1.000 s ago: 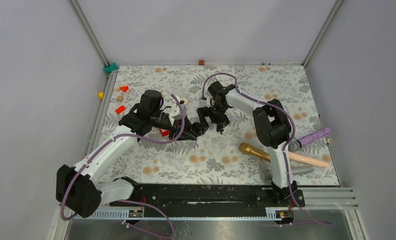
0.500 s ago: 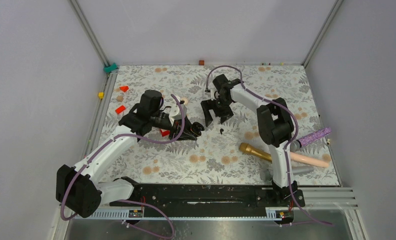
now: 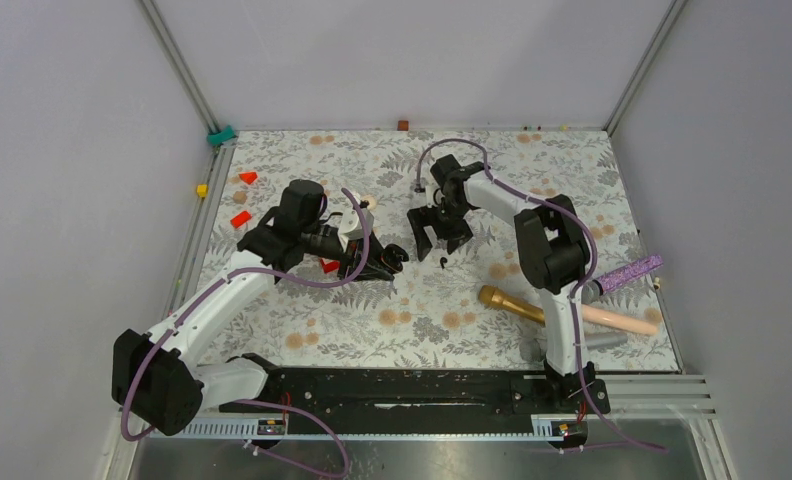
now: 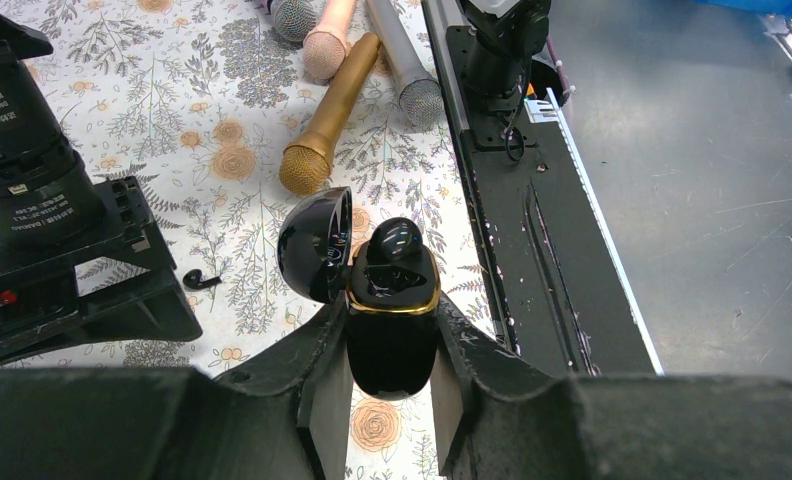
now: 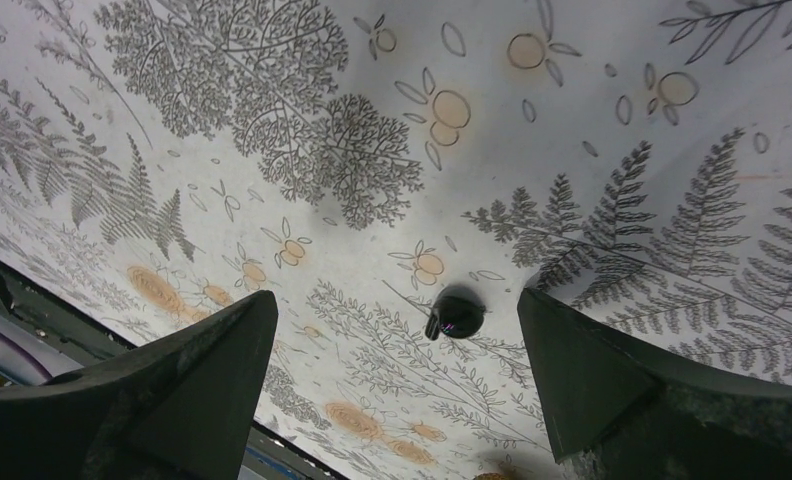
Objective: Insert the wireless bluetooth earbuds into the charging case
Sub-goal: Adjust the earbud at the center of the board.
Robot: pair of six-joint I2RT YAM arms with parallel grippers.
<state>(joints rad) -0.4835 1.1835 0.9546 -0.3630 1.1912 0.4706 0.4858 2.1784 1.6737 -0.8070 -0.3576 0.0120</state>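
Hovering open over the black earbud (image 5: 455, 313), the right tool (image 5: 397, 345) might flick it; left tool (image 4: 390, 335) gripped the case (image 4: 392, 285).

Both arms are mounted on a black rail (image 3: 402, 392). Up from the rail, the left arm (image 3: 222, 295) and the right arm (image 3: 564, 325) have smooth white link shells between bulky black joint housings. A purple cable (image 3: 307, 283) runs from the rail along each arm, with loose loops farthest from the rail. The left gripper (image 4: 390, 312) has scuffed black fingers (image 4: 292, 390) with pale inner pads (image 4: 444, 405). The right gripper (image 5: 397, 310) has matte black wedge-shaped fingers. The round black motor housing (image 4: 22, 180) behind it carries small white printed lettering.
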